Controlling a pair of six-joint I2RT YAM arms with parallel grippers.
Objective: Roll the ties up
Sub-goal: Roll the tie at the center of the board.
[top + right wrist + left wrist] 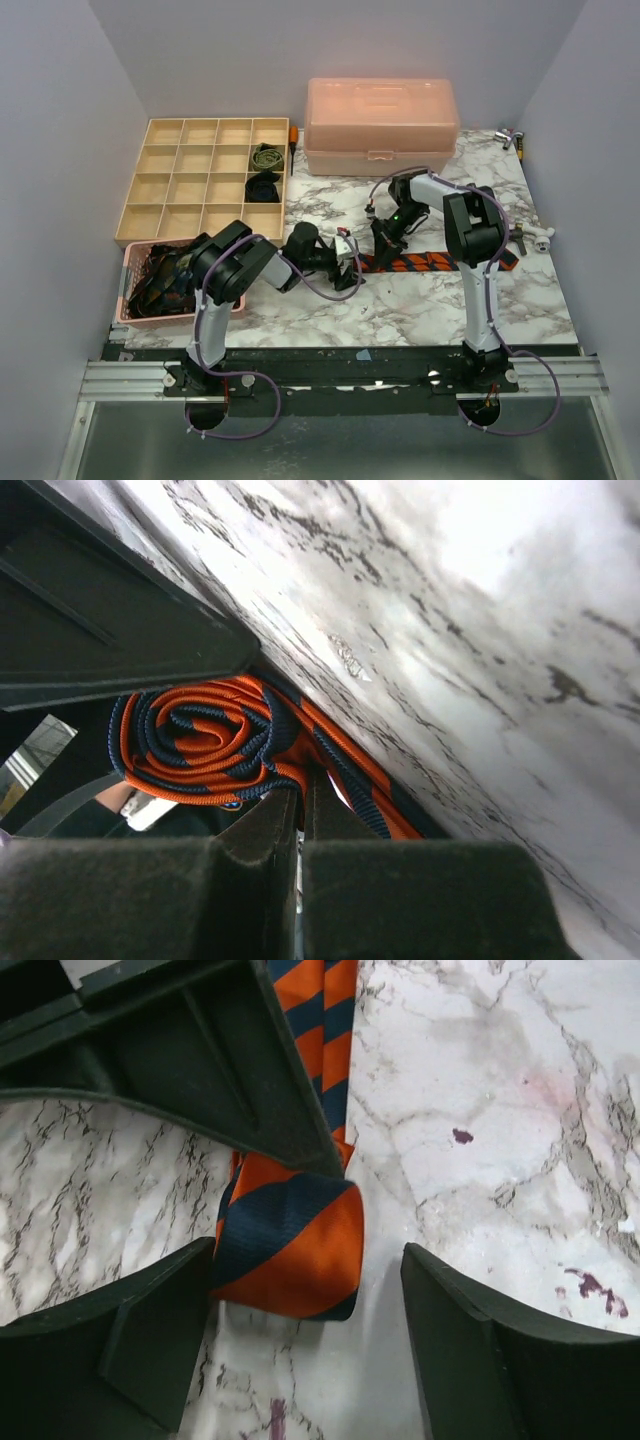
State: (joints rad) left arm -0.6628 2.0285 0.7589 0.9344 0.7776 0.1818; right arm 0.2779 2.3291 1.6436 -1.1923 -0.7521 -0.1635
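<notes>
Two robot arms tend a partly rolled orange-and-navy striped tie on a marble desk.

The tie (440, 262) lies flat across the middle of the desk (420, 320). Its loose length runs toward 3 o'clock, and a small roll (290, 1250) sits at its 9 o'clock end. The left pincer (350, 268) has its jaws apart on either side of the roll. In its wrist view one jaw touches the roll at 9 o'clock and the other stands apart at 3 o'clock. The right pincer (300, 805) is at the roll's 12 o'clock side, jaws together, tips against the coil. Whether it nips a layer of cloth cannot be told. The tie looks light, soft and slick, so the coil would probably spring loose if left free. The safest hold seems a gentle pinch across the whole coil, pressing its layers together, rather than on the loose tail.
</notes>
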